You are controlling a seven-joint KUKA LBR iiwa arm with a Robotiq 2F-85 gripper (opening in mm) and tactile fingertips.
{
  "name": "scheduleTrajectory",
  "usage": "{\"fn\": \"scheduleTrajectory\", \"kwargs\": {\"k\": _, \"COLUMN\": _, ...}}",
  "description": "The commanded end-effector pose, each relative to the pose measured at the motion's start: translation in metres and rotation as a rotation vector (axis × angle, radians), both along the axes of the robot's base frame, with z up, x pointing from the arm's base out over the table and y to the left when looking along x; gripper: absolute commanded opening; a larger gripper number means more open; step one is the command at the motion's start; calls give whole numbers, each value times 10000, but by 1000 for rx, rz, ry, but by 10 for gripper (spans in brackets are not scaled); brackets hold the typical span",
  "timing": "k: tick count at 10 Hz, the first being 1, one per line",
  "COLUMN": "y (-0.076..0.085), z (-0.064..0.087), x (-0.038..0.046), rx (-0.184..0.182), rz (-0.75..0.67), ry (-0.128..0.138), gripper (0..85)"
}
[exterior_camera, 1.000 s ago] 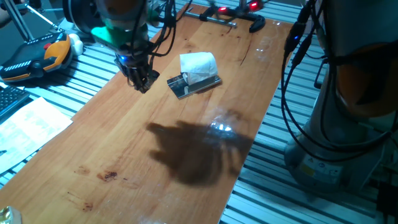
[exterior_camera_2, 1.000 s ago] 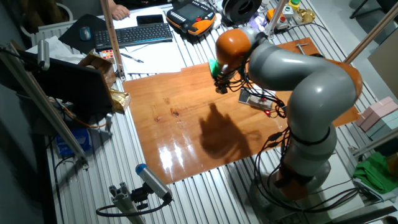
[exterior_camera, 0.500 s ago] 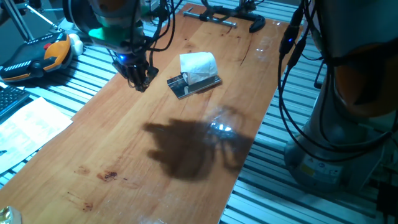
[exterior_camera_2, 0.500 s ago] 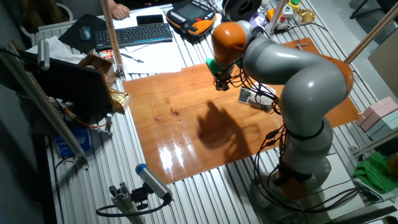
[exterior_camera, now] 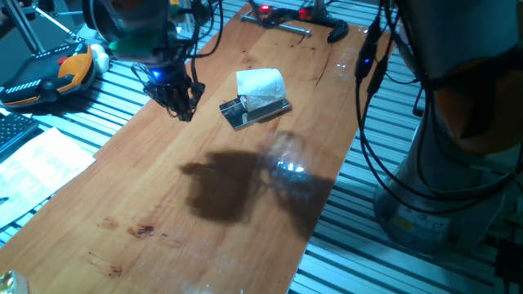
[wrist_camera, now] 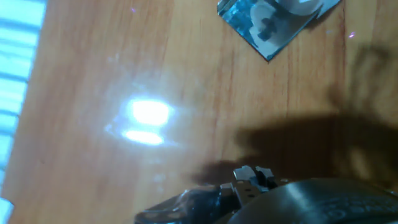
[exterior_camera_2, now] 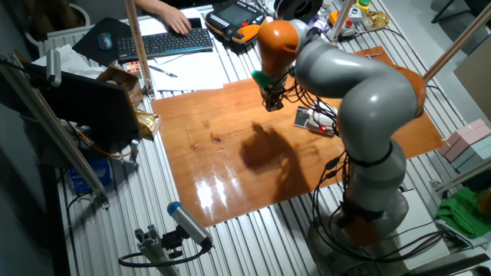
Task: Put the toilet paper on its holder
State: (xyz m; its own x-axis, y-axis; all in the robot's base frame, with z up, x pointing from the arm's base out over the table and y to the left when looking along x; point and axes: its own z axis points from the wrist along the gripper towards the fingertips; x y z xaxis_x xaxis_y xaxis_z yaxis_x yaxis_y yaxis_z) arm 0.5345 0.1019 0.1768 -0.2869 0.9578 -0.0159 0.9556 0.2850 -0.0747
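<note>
The white toilet paper roll (exterior_camera: pixel 261 87) lies on its side on the dark grey holder plate (exterior_camera: pixel 253 114), against the thin wire bar, in the far middle of the wooden table (exterior_camera: pixel 204 196). My gripper (exterior_camera: pixel 183 109) hangs to the left of them, a short gap away and well above the wood. Its fingers look pressed together and hold nothing. In the other fixed view the gripper (exterior_camera_2: pixel 272 103) is left of the holder (exterior_camera_2: pixel 314 120). The hand view shows the holder plate (wrist_camera: pixel 270 31) and a bit of the roll (wrist_camera: pixel 301 5) at the top edge; the fingertips show at the bottom.
A black clamp with a silver bar (exterior_camera: pixel 302 20) lies at the table's far end. An orange and black pendant (exterior_camera: pixel 53 73) and papers (exterior_camera: pixel 37 163) sit off the left edge. A person's hand (exterior_camera_2: pixel 175 17) rests on a keyboard (exterior_camera_2: pixel 165 42). The arm's base (exterior_camera_2: pixel 368 207) stands at the right.
My gripper has turned a little in place, and its shadow on the wood has shifted left. The roll and holder have not moved.
</note>
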Motion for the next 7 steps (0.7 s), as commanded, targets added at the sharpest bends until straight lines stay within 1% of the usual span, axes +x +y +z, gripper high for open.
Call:
{"fn": "scheduleTrajectory", "kwargs": {"k": 1, "y": 4, "z": 10, "x": -5, "rx": 50, "rz": 1661, "ry": 21, "gripper": 7}}
{"fn": "scheduleTrajectory", "kwargs": {"k": 2, "y": 12, "z": 17, "x": -19, "rx": 103, "rz": 1691, "ry": 42, "gripper": 7}}
{"fn": "scheduleTrajectory", "kwargs": {"k": 3, "y": 29, "z": 16, "x": -43, "rx": 125, "rz": 1709, "ry": 56, "gripper": 7}}
{"fn": "scheduleTrajectory", "kwargs": {"k": 4, "y": 62, "z": 11, "x": -88, "rx": 126, "rz": 1698, "ry": 59, "gripper": 7}}
{"fn": "scheduleTrajectory", "kwargs": {"k": 6, "y": 159, "z": -51, "x": -213, "rx": 92, "rz": 1630, "ry": 53, "gripper": 7}}
{"fn": "scheduleTrajectory", "kwargs": {"k": 7, "y": 184, "z": -67, "x": -254, "rx": 82, "rz": 1612, "ry": 56, "gripper": 7}}
